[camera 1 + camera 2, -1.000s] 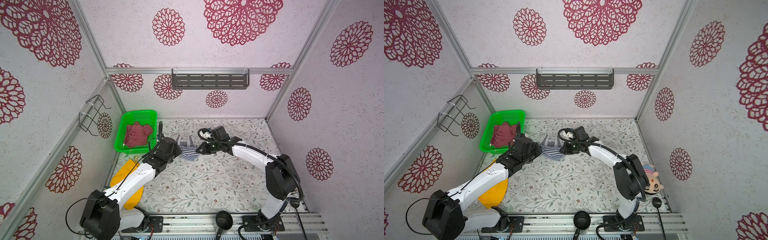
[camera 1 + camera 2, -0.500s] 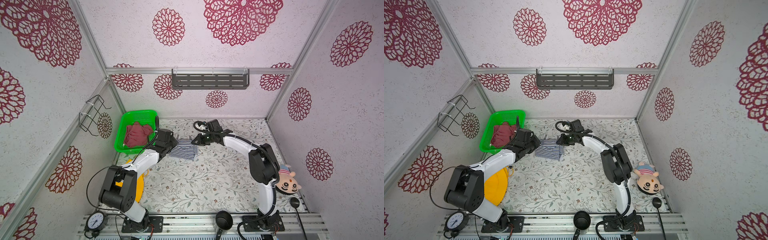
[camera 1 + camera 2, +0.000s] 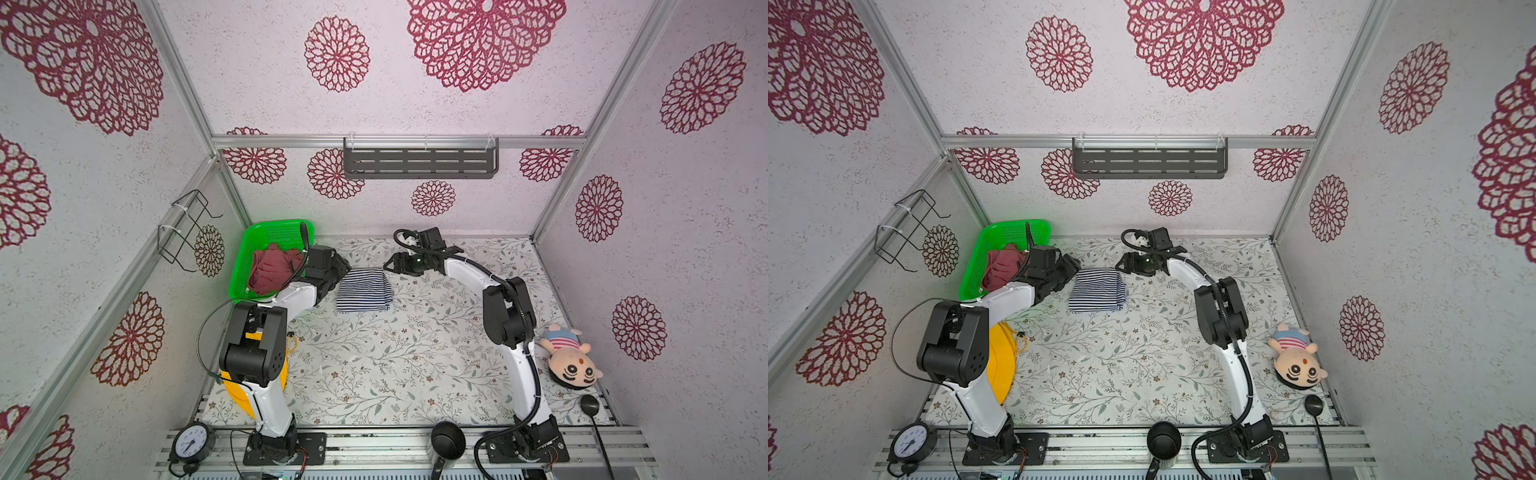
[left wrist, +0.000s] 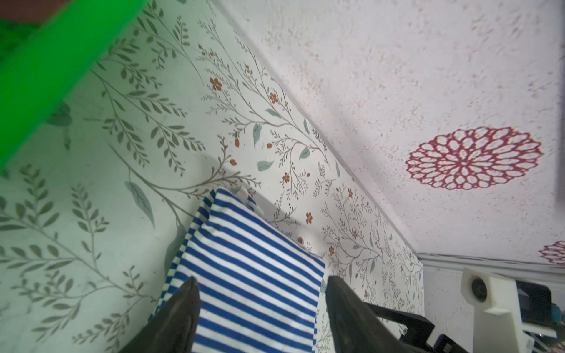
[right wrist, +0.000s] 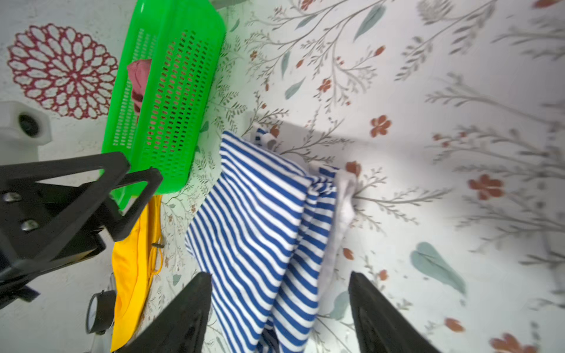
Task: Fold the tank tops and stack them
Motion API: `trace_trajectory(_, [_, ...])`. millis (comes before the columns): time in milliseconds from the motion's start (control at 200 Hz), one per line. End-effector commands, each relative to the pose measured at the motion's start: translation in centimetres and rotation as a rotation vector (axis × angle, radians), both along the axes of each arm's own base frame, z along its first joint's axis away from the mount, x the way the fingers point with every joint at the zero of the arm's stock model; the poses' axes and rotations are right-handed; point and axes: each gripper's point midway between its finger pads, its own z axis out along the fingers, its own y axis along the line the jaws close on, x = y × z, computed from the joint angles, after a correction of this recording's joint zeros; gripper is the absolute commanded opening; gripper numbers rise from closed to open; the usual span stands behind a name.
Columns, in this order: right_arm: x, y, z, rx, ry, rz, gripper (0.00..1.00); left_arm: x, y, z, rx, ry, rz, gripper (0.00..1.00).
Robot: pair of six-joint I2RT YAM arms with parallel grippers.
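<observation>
Left jaws: spread, empty, just beside the folded navy-and-white striped knit tank top (image 3: 365, 289).
Right jaws: spread, empty, near its far corner.
Striped top: flat on the floral tabletop (image 3: 395, 365).
Rose-red knit tank top (image 3: 272, 270): crumpled in the green plastic basket (image 3: 282, 232), partly behind the left arm.
Nearby: yellow cloth hat (image 3: 1003, 370), plush doll (image 3: 569, 357).

The table (image 3: 395, 365) has a cover printed with twigs and small flowers. Toward its far side the striped tank top (image 3: 364, 289) lies folded and flat. The green basket (image 3: 277, 226) stands in the far left corner. The yellow hat (image 3: 1000, 370) lies along the left edge, and the plush doll (image 3: 571, 361) lies near the right edge.
</observation>
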Motion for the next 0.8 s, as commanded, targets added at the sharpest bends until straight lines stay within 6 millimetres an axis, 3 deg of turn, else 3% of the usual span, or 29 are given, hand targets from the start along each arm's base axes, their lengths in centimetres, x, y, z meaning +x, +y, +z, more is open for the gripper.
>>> trace_trajectory(0, [-1.1, -0.8, 4.3, -0.042, -0.105, -0.023, 0.66, -0.7, -0.4, 2.3, 0.025, -0.04, -0.032, 0.69])
trace_trajectory(140, [-4.1, 1.3, 3.9, -0.056, -0.15, -0.007, 0.36, -2.0, -2.5, -0.5, 0.019, 0.008, -0.078, 0.67])
trace_trajectory(260, [-6.2, 4.7, 2.2, -0.015, -0.126, 0.032, 0.29, -2.1, -3.6, -3.6, -0.014, 0.058, -0.086, 0.66])
trace_trajectory(375, [-7.2, 6.5, 0.1, 0.025, -0.08, 0.025, 0.25, -2.6, -2.9, -5.8, -0.014, 0.091, -0.043, 0.66])
trace_trajectory(500, [-7.0, 6.1, -3.0, 0.035, -0.021, -0.033, 0.22, -3.1, -2.5, -7.9, -0.004, 0.13, -0.03, 0.66])
trace_trajectory(605, [-6.8, 4.4, -5.3, -0.014, 0.011, -0.093, 0.22, -3.6, -2.4, -8.7, 0.003, 0.147, -0.029, 0.66])
trace_trajectory(691, [-7.1, 2.4, -6.7, -0.049, 0.038, -0.137, 0.21, -3.7, -1.9, -8.1, 0.028, 0.134, -0.025, 0.66])
trace_trajectory(796, [-7.1, 0.8, -6.5, -0.055, 0.046, -0.152, 0.21, -3.3, -1.8, -5.8, 0.054, 0.088, -0.04, 0.67])
